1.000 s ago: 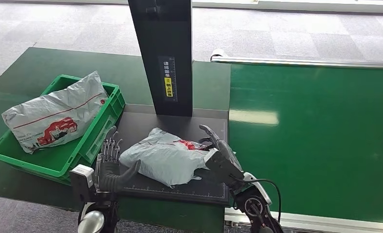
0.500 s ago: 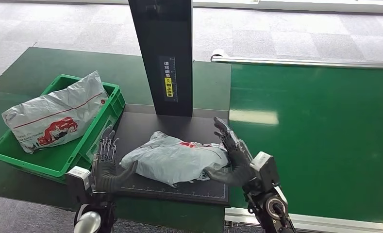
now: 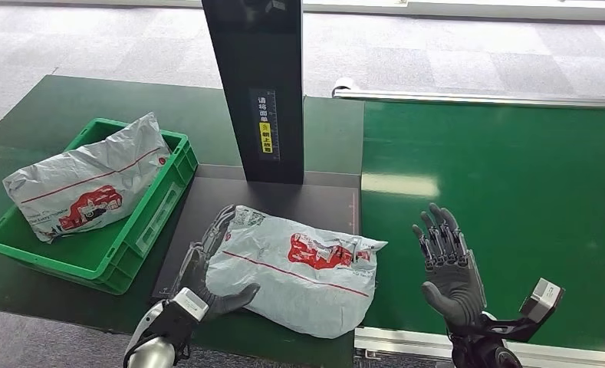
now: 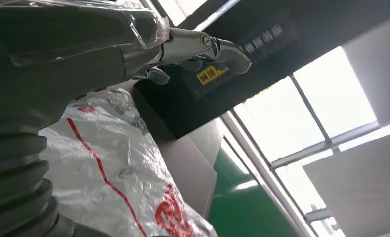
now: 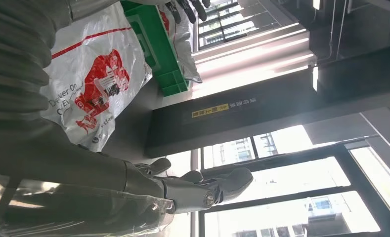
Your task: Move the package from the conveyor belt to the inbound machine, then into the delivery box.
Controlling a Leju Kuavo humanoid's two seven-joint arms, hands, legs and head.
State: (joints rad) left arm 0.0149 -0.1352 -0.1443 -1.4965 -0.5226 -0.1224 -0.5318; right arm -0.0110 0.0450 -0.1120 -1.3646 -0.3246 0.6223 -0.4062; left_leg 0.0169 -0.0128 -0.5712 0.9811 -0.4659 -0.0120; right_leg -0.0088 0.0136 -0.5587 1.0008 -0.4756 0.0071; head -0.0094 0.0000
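The grey package [image 3: 299, 268] with red print lies across the dark plate [image 3: 314, 203] of the inbound machine and overhangs its front edge. My left hand [image 3: 207, 268] is open at the package's left end, fingers [image 3: 216, 230] along the left edge and thumb at the near corner. The left wrist view has the package [image 4: 108, 182] beside that hand, whose fingers [image 4: 202, 44] are stretched out. My right hand [image 3: 448, 264] hangs apart from the package over the green conveyor belt [image 3: 498, 207], fingers spread and holding nothing. The package [image 5: 94, 89] also appears in the right wrist view.
The green delivery box [image 3: 153, 222] stands left of the plate with another grey package [image 3: 84, 184] leaning in it. The machine's black column [image 3: 257, 84] rises behind the plate. The belt's metal rail [image 3: 475, 98] runs along the back.
My right hand has let go of the package and drawn back to the right over the belt. The left hand has stayed open at the package's left end, and the package now lies flatter and nearer.
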